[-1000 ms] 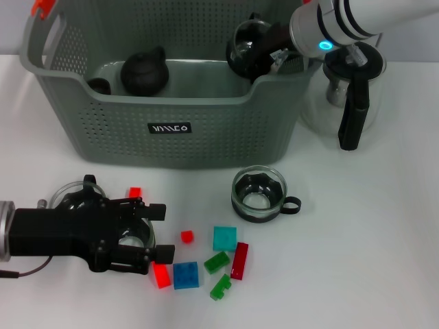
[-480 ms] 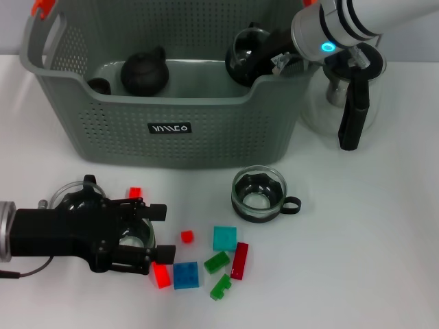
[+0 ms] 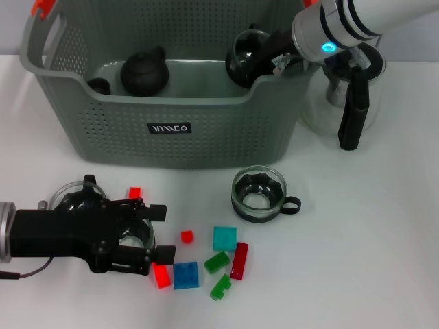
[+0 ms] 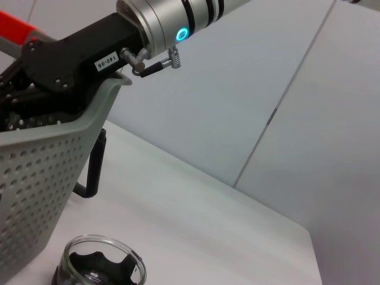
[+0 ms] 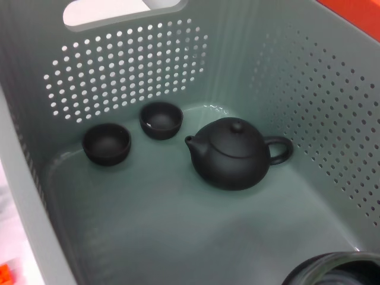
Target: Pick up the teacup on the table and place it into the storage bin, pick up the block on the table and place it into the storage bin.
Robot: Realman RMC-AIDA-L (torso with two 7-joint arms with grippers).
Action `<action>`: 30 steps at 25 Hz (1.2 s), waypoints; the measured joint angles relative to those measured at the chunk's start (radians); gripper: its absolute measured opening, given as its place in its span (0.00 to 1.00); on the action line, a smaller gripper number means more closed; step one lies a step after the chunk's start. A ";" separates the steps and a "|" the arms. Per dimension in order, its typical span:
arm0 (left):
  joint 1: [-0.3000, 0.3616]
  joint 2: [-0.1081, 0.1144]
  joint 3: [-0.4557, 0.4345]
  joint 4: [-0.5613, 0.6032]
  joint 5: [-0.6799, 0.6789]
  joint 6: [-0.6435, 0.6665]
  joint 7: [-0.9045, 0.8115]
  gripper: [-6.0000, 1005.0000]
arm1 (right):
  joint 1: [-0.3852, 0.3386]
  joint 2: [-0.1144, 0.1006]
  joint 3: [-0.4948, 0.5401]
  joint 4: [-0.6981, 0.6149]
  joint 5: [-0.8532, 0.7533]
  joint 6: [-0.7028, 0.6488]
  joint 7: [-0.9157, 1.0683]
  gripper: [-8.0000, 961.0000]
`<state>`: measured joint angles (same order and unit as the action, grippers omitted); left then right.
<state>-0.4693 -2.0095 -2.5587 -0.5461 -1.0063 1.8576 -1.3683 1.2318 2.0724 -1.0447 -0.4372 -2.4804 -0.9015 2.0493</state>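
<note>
The cup [image 3: 247, 48] hung inside the bin [image 3: 171, 147], at its right end, just within the rim and clear of the floor. Your right gripper [image 3: 266, 49] reached in over that end wall and appeared to be pinching the cup at its side, though the fingers themselves were mostly hidden by the wall. In the right wrist view the cup's rim [image 5: 332, 270] sat at the near edge, with bare bin floor [image 5: 178, 231] around it. The teapot [image 5: 234, 160] and the two small dark bowls [image 5: 107, 143] stood well apart, towards the far end. So the drop point lay straight below the gripper. By my reading you needed only to lower and let go, with no sideways shift.

On the table, another cup [image 3: 259, 195] stood in front of the bin, nearer your right arm. The blocks [image 3: 224, 238] lay nearer your left gripper [image 3: 152, 238], which hung above the table with its jaws spread. The red block [image 3: 161, 275] was just beside its lower finger.
</note>
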 joint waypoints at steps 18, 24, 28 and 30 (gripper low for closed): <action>-0.002 0.000 0.000 0.002 0.000 -0.002 0.000 0.90 | 0.001 0.002 -0.012 -0.002 0.000 -0.007 0.000 0.19; -0.002 0.000 0.000 0.002 0.000 -0.003 0.000 0.90 | -0.009 0.002 -0.011 -0.027 0.000 -0.010 0.000 0.22; -0.002 0.000 0.000 0.002 0.000 -0.003 -0.002 0.90 | -0.053 0.011 -0.004 -0.128 0.015 -0.028 0.002 0.26; -0.002 0.000 0.000 0.002 0.000 -0.002 -0.003 0.90 | -0.079 0.013 -0.001 -0.197 0.037 -0.043 0.008 0.28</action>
<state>-0.4709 -2.0092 -2.5587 -0.5445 -1.0063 1.8557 -1.3716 1.1529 2.0859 -1.0460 -0.6345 -2.4438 -0.9450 2.0572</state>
